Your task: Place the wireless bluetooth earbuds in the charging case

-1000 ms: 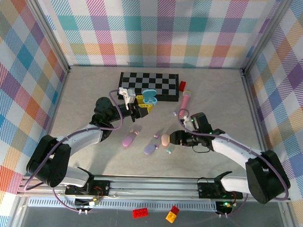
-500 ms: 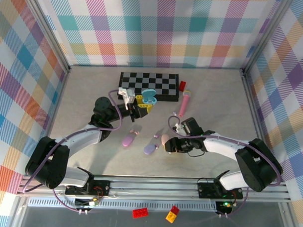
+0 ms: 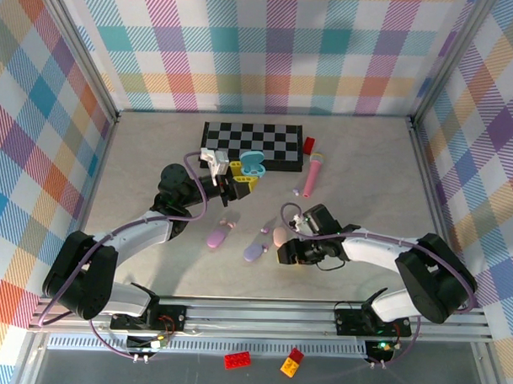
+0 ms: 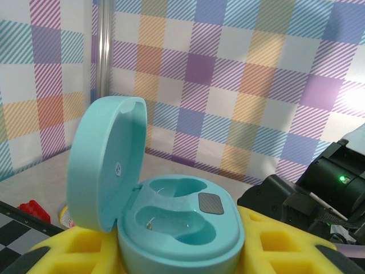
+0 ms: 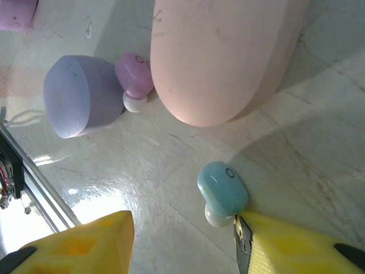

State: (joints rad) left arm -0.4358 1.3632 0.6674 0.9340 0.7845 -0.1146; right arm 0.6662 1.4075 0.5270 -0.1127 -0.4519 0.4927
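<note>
My left gripper (image 3: 243, 176) is shut on the teal charging case (image 4: 182, 228), held between yellow pads (image 4: 80, 251) with the lid up and both wells empty. In the top view the case (image 3: 252, 163) sits in front of the checkerboard. My right gripper (image 5: 182, 240) is open and low over the table, its yellow fingers (image 5: 85, 245) either side of a teal earbud (image 5: 222, 188). The earbud touches the right-hand pad, with a wide gap to the other. A lilac earbud (image 5: 135, 77) lies against a lilac case (image 5: 82, 94). From above, the right gripper (image 3: 286, 250) is just below the pink case (image 3: 279, 236).
A pink case (image 5: 222, 57) lies just beyond the teal earbud. A lilac case (image 3: 253, 253) and a pink-lilac case (image 3: 218, 236) lie mid-table. A checkerboard (image 3: 275, 140), a red brick (image 3: 309, 144) and a pink stick (image 3: 313, 169) are at the back. A small bud (image 3: 295, 192) lies near the stick.
My right arm has swung left and towards the near edge, bringing its gripper down around the teal earbud beside the pink case. Its jaws have narrowed slightly. The left arm has not moved.
</note>
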